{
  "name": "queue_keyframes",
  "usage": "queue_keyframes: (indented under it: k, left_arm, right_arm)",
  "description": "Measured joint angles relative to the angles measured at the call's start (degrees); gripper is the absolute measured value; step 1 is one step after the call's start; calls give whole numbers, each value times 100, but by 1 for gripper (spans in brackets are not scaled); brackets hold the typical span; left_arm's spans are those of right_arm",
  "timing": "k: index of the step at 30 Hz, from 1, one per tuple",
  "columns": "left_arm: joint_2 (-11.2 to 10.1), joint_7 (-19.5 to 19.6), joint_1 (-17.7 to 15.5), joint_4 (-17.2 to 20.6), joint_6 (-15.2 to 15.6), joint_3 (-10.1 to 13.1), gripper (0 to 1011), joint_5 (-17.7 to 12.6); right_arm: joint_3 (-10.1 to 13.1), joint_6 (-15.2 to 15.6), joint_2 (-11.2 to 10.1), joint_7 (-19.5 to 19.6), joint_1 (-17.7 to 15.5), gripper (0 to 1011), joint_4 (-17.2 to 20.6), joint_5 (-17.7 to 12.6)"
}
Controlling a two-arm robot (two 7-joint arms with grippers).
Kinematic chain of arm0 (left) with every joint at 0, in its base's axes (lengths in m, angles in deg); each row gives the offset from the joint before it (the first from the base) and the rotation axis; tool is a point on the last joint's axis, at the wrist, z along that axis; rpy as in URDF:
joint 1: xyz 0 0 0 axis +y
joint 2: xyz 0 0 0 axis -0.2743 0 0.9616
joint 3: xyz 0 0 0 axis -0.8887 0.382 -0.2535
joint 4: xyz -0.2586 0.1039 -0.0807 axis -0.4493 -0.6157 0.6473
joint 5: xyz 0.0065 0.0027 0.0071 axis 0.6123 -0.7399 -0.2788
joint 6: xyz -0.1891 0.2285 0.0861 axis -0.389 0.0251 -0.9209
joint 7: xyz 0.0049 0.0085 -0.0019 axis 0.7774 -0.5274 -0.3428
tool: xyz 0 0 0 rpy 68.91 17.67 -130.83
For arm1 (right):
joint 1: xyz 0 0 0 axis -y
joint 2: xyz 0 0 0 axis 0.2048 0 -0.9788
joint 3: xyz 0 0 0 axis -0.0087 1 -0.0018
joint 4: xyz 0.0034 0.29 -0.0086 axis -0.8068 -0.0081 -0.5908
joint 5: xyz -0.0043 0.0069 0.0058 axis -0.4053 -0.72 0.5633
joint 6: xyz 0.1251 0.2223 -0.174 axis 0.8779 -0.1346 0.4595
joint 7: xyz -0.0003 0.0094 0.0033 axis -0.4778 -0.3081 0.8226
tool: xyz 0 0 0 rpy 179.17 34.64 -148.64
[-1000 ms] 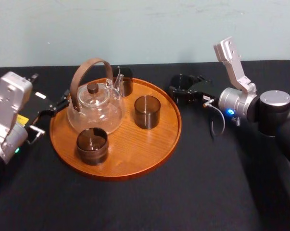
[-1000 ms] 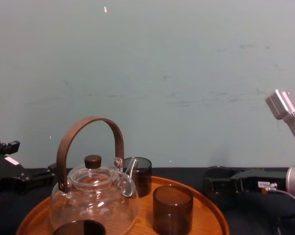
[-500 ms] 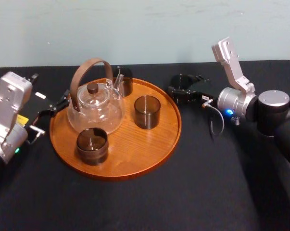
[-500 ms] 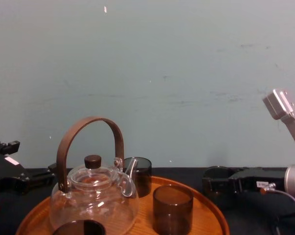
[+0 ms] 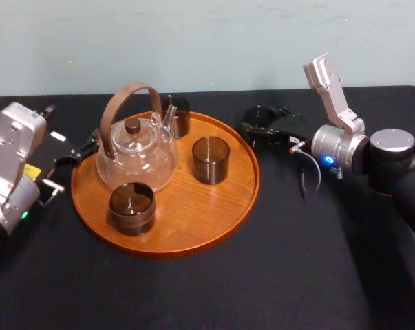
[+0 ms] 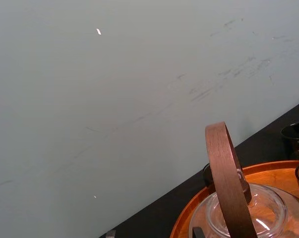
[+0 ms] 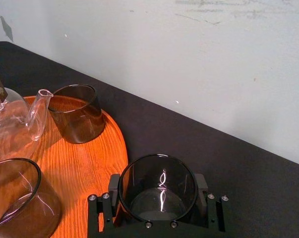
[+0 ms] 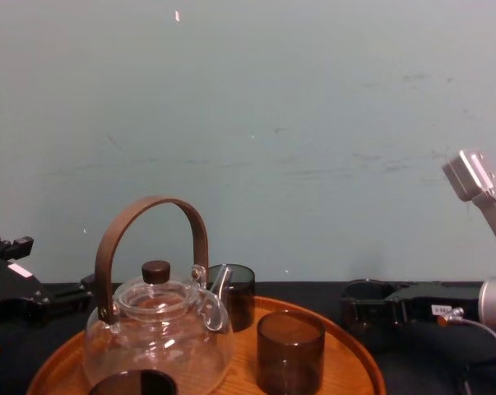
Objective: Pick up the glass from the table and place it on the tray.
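Right gripper (image 5: 261,126) nearer tray (image 5: 193,238), around glass (image 7: 157,190)

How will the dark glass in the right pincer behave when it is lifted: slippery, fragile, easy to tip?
The glass looks smooth and shiny, so it may slip in the right pincer. Its thin wall would probably break under a hard squeeze. It is short and wide, so tipping seems unlikely. The left pincer sits beside the tray.
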Motion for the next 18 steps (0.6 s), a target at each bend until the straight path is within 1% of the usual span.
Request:
queue_keyframes:
  k: [13, 15, 18]
  left_arm:
    - [0, 0, 0, 0, 0, 0, 1001, 0]
    - [0, 0, 0, 0, 0, 0, 1001, 0]
    - [0, 0, 0, 0, 0, 0, 1001, 0]
  right_arm:
    - [5, 12, -1, -3, 2, 905, -2, -12]
    - [55, 77, -43, -30, -73, 905, 138, -36]
    - [106, 171, -138, -55, -233, 905, 460, -82]
